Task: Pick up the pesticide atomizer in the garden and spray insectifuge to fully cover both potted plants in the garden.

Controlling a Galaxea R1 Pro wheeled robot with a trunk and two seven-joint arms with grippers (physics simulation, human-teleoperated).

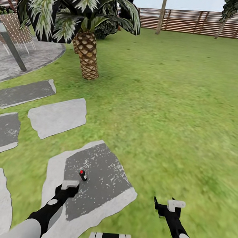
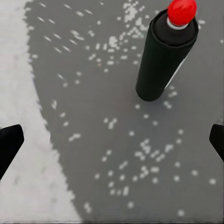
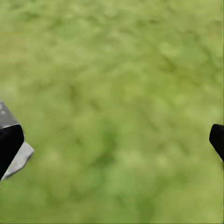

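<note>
The pesticide atomizer (image 1: pixel 82 175) stands upright on a grey stepping stone (image 1: pixel 103 189) in the garden, a slim dark bottle with a red top. My left gripper (image 1: pixel 70 190) hangs just short of it, open. In the left wrist view the atomizer (image 2: pixel 163 60) stands ahead of the open left gripper (image 2: pixel 112 140), apart from both black fingertips (image 2: pixel 9 144). My right gripper (image 1: pixel 166 207) hovers open over the lawn, and the right wrist view has the right gripper (image 3: pixel 112 140) above bare grass. The potted plants and the insectifuge are out of view.
Several more stepping stones (image 1: pixel 57 116) lie to the left. A palm-like plant (image 1: pixel 86 56) stands ahead on the left, beside a round paved patio (image 1: pixel 31 58) with a chair. A slatted wooden fence (image 1: pixel 196 21) closes the far side of the lawn (image 1: pixel 176 112).
</note>
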